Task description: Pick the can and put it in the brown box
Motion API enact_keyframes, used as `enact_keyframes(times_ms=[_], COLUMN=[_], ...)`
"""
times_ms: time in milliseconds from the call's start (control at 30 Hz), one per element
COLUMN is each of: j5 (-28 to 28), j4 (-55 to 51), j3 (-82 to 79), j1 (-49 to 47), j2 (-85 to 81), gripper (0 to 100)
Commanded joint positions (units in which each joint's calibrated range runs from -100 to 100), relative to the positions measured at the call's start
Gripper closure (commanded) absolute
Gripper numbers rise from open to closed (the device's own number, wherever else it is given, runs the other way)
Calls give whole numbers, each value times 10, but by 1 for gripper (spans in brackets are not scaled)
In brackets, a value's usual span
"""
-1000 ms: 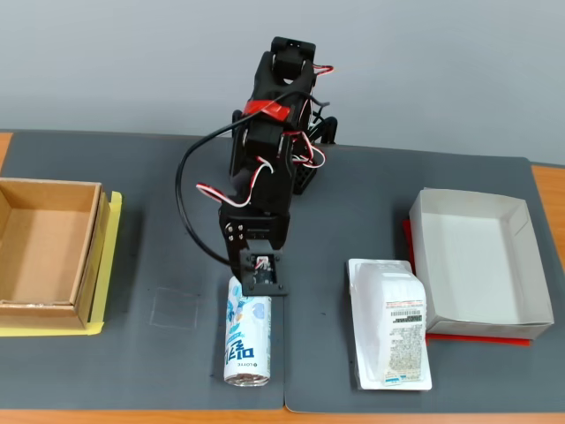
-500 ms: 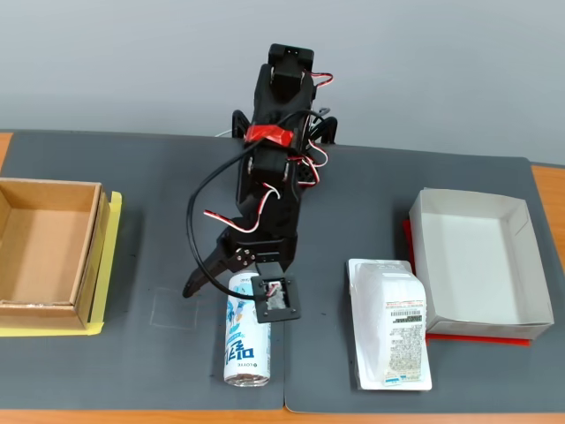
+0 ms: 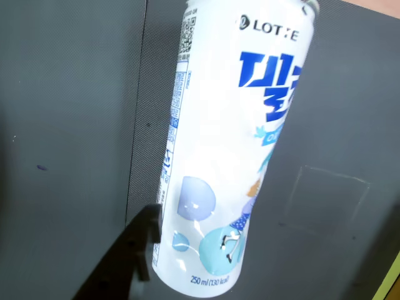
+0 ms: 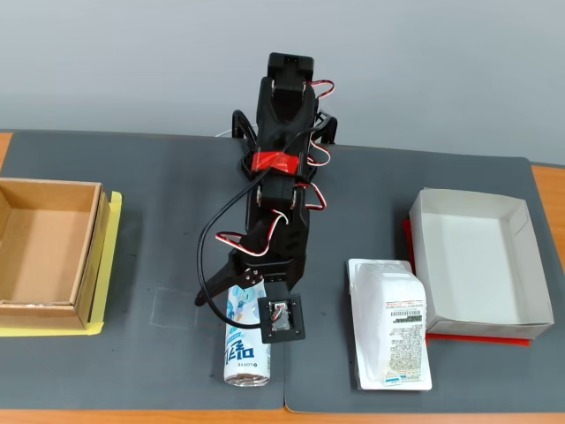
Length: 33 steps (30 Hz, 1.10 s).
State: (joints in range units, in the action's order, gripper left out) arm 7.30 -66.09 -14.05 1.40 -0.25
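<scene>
can (image 4: pixel 245 346) lying on its side on the dark mat (image 4: pixel 159 203), near the front edge, long axis running roughly front-to-back in the fixed view, silver end facing the camera. wrist view is mostly can (image 3: pixel 234 150): white body, blue lettering, light-blue graphics, sitting flat on the mat. gripper (image 4: pixel 240 307) is down over the far half of the can, jaws spread apart, one dark finger (image 4: pixel 214 287) out to the left of the can in the fixed view, the other side hidden under the wrist camera module (image 4: pixel 281 320). in the wrist view one dark finger (image 3: pixel 134 253) sits just beside the can's lower left edge; can't tell if it's touching. not clamped on anything, can not lifted. brown box (image 4: pixel 44 256) is at the far left of the mat on a yellow sheet (image 4: pixel 110 265), open top, nothing in it, well apart from the can. right of the can: white plastic-wrapped packet (image 4: pixel 393 322) with printed label, and just beside it a white-grey box (image 4: pixel 477 265) on something red (image 4: pixel 481 337). orange table (image 4: pixel 547 190) edge shows at the mat borders.
</scene>
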Motion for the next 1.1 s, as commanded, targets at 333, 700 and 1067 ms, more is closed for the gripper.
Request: enact_keyframes(times_ms=[333, 700, 1067], j5=[-31, -32, -32], j4=[28, 57, 82], j3=[34, 34, 34], j1=[-7, -7, -12], j2=[44, 73, 105], gripper=[52, 52, 52])
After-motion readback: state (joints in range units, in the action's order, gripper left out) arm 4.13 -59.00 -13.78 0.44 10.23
